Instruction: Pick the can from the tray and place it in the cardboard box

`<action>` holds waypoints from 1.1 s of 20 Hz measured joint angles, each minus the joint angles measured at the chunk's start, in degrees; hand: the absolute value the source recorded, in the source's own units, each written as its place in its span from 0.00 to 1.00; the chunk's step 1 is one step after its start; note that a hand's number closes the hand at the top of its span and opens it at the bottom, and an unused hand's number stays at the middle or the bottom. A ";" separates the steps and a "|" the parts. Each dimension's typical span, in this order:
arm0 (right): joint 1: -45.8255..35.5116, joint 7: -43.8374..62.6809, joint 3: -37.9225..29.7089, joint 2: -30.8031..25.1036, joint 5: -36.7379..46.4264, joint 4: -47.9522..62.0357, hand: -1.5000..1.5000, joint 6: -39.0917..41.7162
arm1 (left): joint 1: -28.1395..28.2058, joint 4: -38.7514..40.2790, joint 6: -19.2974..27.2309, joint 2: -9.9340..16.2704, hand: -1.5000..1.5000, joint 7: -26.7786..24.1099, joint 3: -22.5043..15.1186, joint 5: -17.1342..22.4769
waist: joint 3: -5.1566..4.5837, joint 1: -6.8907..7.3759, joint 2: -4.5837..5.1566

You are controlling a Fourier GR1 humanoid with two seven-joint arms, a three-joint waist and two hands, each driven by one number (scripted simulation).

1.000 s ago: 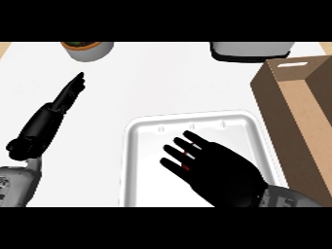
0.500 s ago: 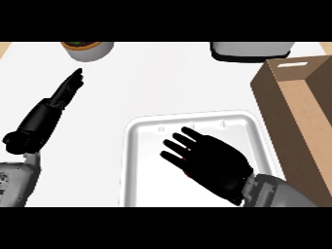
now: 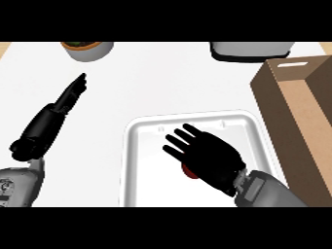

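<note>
Right hand (image 3: 206, 156) open, fingers spread, over the can (image 3: 188, 171); the can shows only as a red sliver in the tray (image 3: 141, 160) centre; lower squarely, curl round it before lifting toward the box (image 3: 308, 121) at bench right edge.

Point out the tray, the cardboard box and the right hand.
tray (image 3: 143, 160), head view, bare floor near its left wall.
cardboard box (image 3: 308, 116), head view, its brown side wall.
right hand (image 3: 210, 156), head view, back of the hand, over the tray.
</note>
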 measured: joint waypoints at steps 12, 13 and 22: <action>-1.34 -11.62 -1.32 2.51 5.20 10.11 1.00 -10.21 | -0.40 -0.57 -1.90 -1.21 0.50 0.63 1.63 -1.13 | -0.11 0.14 -0.31; -1.23 -12.87 -1.57 2.29 5.46 10.24 1.00 -11.62 | -0.80 -0.69 -2.08 -1.07 0.50 1.24 2.06 -0.96 | -0.10 0.13 -0.28; -0.97 -10.06 -8.08 8.19 7.62 14.35 1.00 -17.65 | -0.47 -0.71 -2.15 -2.12 0.50 0.62 2.49 -2.02 | -0.02 0.01 0.12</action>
